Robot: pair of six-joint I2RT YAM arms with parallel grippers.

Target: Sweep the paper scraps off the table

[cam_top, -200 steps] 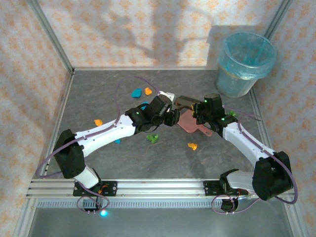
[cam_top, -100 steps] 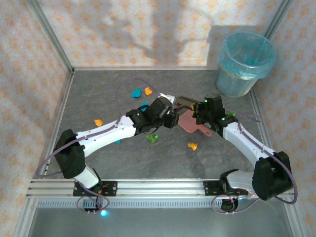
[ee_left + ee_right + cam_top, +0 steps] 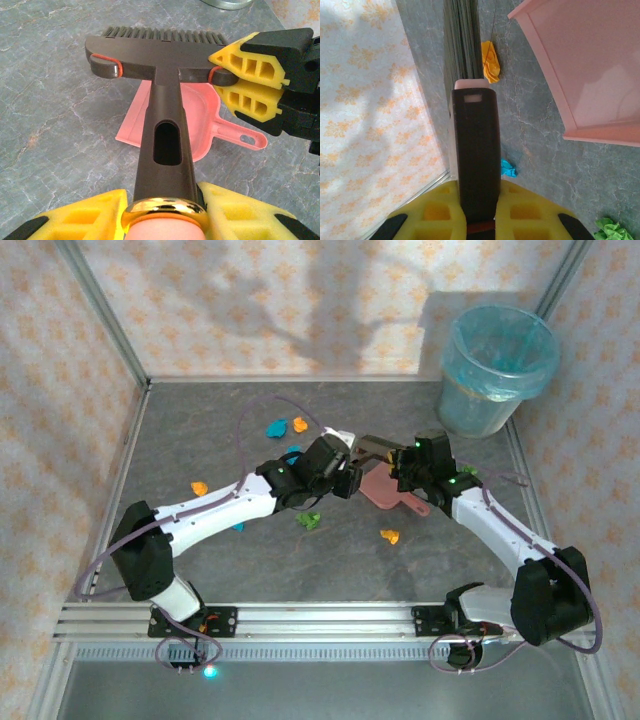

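Table [image 3: 200,570] comes first for us, dark grey and mottled, edged by aluminium rails; at its 1 o'clock corner in the top view stands a pale blue waste bin [image 3: 497,365] with a plastic liner. Both arms reach inward and meet near the table's middle; the pink dustpan [image 3: 200,125] lies flat there, its handle pointing to 4 o'clock in the left wrist view. Across it in that view we see the dark brown hand brush [image 3: 165,95], held at both ends; the left gripper [image 3: 162,212] has its yellow jaws clamped on the handle at 6 o'clock, and the right gripper [image 3: 220,74] has its jaws pinched on one end of the brush head at 2 o'clock; whether the bristles touch the table we cannot tell.

The paper scraps [image 3: 309,521] lie scattered on the table in the top view; a green one sits at 6 o'clock of the left gripper, an orange one at 6 o'clock of the dustpan, a blue and orange pair at 11 o'clock of the grippers, another orange one out at 9 o'clock; in the right wrist view we see an orange scrap just beside the bristles.
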